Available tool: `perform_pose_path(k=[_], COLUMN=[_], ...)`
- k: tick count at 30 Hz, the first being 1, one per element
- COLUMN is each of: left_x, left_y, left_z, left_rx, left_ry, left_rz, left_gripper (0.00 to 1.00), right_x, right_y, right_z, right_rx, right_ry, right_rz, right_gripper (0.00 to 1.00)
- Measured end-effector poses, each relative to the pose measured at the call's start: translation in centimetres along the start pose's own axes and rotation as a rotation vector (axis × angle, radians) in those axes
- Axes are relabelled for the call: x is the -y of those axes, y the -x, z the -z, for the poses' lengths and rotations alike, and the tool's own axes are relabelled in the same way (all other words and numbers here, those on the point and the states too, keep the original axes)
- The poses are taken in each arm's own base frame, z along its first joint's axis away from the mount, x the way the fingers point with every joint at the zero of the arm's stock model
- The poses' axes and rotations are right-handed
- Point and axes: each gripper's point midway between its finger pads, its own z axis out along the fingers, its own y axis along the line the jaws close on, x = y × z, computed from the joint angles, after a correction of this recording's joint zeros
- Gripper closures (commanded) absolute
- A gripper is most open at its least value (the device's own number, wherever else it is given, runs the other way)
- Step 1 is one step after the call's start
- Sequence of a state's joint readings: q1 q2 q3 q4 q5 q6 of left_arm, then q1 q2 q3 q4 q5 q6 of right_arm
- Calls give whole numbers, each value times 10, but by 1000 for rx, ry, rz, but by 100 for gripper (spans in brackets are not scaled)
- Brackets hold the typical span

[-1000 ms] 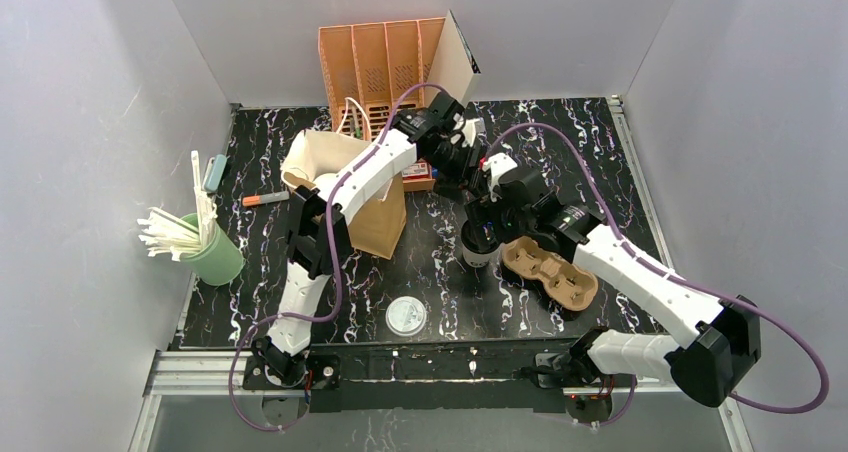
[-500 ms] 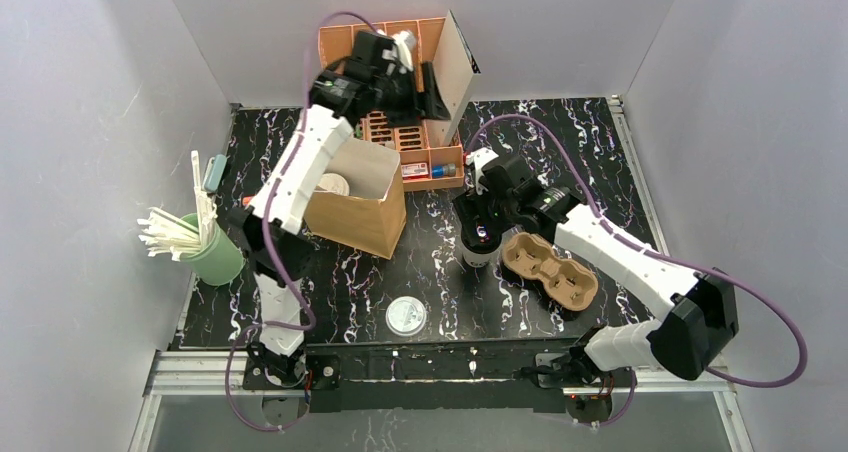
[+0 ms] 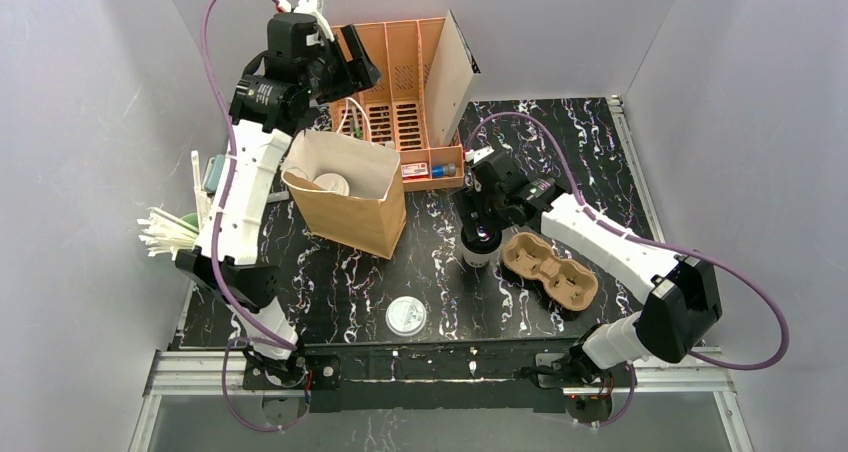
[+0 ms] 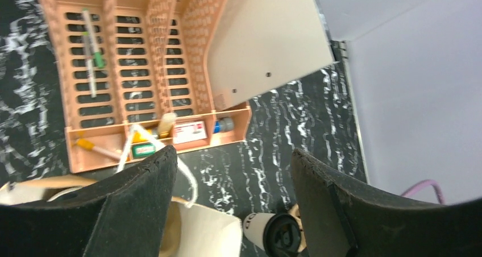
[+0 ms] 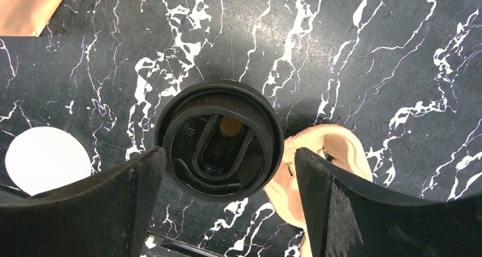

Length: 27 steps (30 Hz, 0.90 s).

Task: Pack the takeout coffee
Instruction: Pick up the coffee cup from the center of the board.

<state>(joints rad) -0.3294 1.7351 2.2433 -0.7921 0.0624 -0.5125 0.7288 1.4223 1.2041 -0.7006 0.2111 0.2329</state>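
1. The right tool (image 5: 227, 154) is held directly above the cup (image 5: 219, 148), pointing straight down, fingers spread wide with one on each side of the lid (image 3: 479, 238). Nothing is gripped. The straddling position is judged to be preparation for a grasp across the lid.
2. The left tool (image 4: 233, 160) is raised high over the orange file rack (image 3: 395, 92) at the back of the desk (image 3: 440, 272). Its fingers are parted and empty. It is judged to be parked there so that the middle of the desk is left free for the other arm.
3. The cup is located upright on the desk, between the paper bag (image 3: 350, 197) and the cup carrier (image 3: 550, 270), just beside the carrier's near pocket. Contact with the carrier cannot be confirmed.
4. Cup appearance: a white paper wall closed by a black round lid. A raised U-shaped ridge is noted on top, with a small sip hole showing tan beneath. The lid appears seated level.
5. The bag stands open-mouthed, judged ready for loading; something pale is seen inside. A flat white lid (image 5: 45, 160) lies apart on the desk.
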Motion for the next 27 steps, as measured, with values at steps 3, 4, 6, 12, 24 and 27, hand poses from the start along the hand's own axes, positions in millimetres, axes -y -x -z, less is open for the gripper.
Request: perform_pose_path(k=[3,4,6,12,24,27], left_x=[-19,-24,-31,-45,-54,-58], left_y=[-1,0,4,12,9,4], left_z=[5,6,8,13,12,9], left_rx=[18,27,43,71,60,45], left_ry=[78,100,130,180,202,212], left_rz=[-15,-18,-28,-50,-64,-63], left_gripper=[29,28,28,27,26,26], right_x=[0,-1,-1,-5,-13,-13], right_y=[-2,-3,-3,-4,-6,-6], right_z=[-3,-4,-5,-6,-5,-5], right_rx=[-13,-18,-22,-28,-37,-37], right_ry=[-2,-2,0,12,54,57], right_rz=[-1,-1,-3,-1,11,24], right_gripper=[11,12,12,10,5,9])
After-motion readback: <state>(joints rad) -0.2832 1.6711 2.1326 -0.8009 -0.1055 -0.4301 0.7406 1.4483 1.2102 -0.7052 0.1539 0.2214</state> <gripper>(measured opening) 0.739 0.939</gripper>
